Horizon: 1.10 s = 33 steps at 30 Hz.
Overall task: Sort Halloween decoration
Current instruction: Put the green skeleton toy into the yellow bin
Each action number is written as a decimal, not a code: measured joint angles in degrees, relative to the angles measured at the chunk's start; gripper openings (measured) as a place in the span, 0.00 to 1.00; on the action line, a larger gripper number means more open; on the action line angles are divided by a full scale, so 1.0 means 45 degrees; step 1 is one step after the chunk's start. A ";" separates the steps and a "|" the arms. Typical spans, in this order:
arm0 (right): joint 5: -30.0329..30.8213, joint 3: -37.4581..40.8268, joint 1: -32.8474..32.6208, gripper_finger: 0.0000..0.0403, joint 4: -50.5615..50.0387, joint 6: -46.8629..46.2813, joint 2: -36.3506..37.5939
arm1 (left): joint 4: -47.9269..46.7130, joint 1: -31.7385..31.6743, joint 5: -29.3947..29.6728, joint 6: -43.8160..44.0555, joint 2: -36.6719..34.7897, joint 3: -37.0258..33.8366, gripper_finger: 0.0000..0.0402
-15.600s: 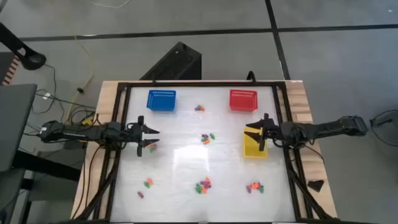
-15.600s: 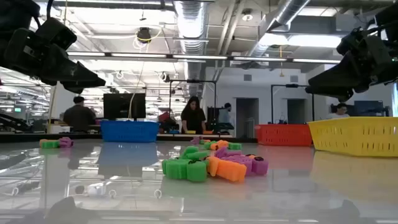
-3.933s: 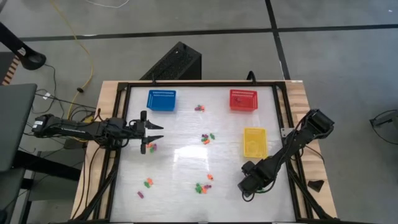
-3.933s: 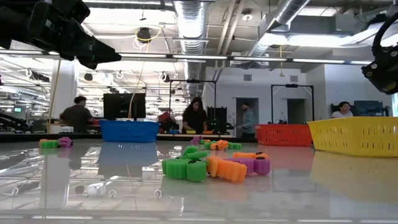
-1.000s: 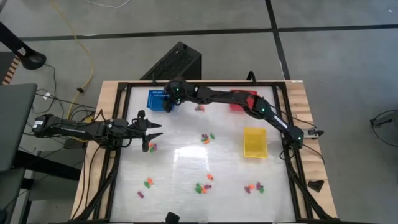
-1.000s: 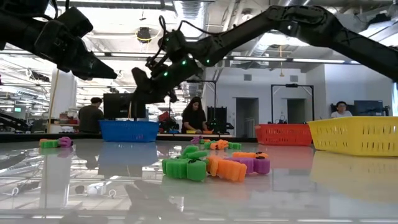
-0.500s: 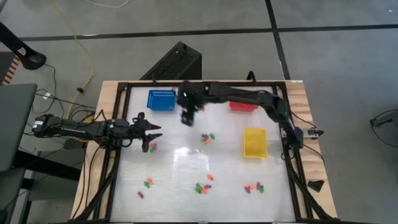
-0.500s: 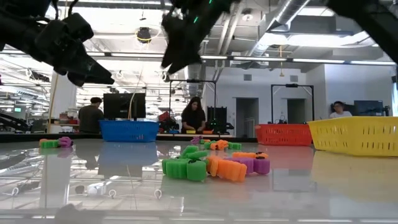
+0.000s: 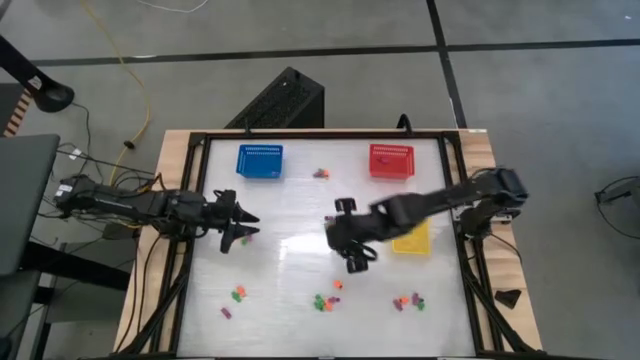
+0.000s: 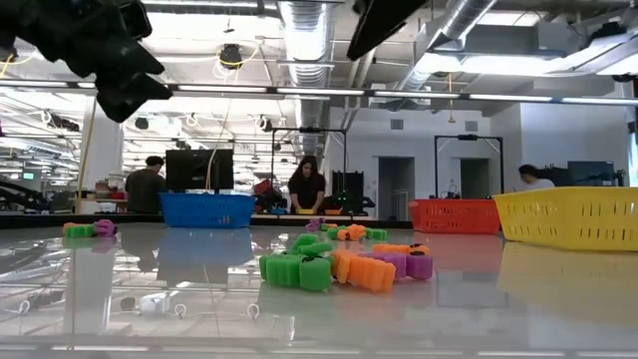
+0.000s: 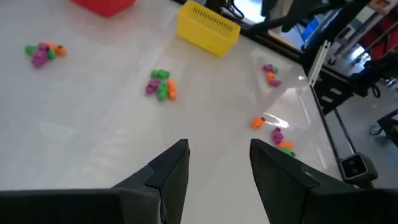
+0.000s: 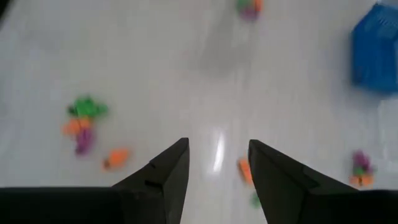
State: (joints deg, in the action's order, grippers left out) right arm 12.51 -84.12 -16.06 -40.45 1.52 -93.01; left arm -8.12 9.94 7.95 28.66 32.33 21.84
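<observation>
While the left gripper [image 9: 244, 232] hovers over the left side of the white tabletop [image 9: 290, 210], its jaws spread with nothing between them, the right gripper [image 9: 347, 262] hangs above the middle of the tabletop on an arm stretched in from the right edge. In the right wrist view its jaws [image 12: 214, 163] also stand apart and empty, pointing down at bare surface.

The Halloween decoration [image 9: 322, 300] lies scattered on the tabletop in small clumps of orange, purple and green pieces: one clump near the front centre, another towards the front right [image 9: 408, 300], a pair of pieces at the front left [image 9: 237, 295], and a small clump between the two far baskets [image 9: 320, 173]. From the low view the nearest heap shows green, orange and purple pieces [image 10: 339, 267] touching one another.

Three mesh baskets stand on the tabletop. The blue basket [image 9: 260, 161] is at the far left, the red basket [image 9: 390, 160] at the far right, and the yellow basket [image 9: 416, 238] nearer on the right, partly hidden by the right arm. Whether any basket holds pieces cannot be told from the side, but from above the blue and yellow ones look empty.
</observation>
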 joint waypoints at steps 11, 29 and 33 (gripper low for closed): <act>0.1048 0.6582 -0.1288 0.43 0.9207 0.0699 0.2945 | -0.2963 0.2236 0.1297 0.3348 0.3905 0.1796 0.40; 0.0851 0.8040 -0.1116 0.43 0.8476 -0.0375 0.2690 | -0.5984 0.7396 -0.2099 0.5341 1.0832 0.5911 0.40; 0.0849 0.8059 -0.1073 0.43 0.8656 -0.0246 0.2685 | -0.5978 0.7552 -0.2683 0.4516 1.1857 0.5911 0.40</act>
State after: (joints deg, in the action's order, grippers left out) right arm 16.33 -47.86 -20.88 -1.50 0.41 -80.93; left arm -35.02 43.92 -4.12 48.97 85.69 48.45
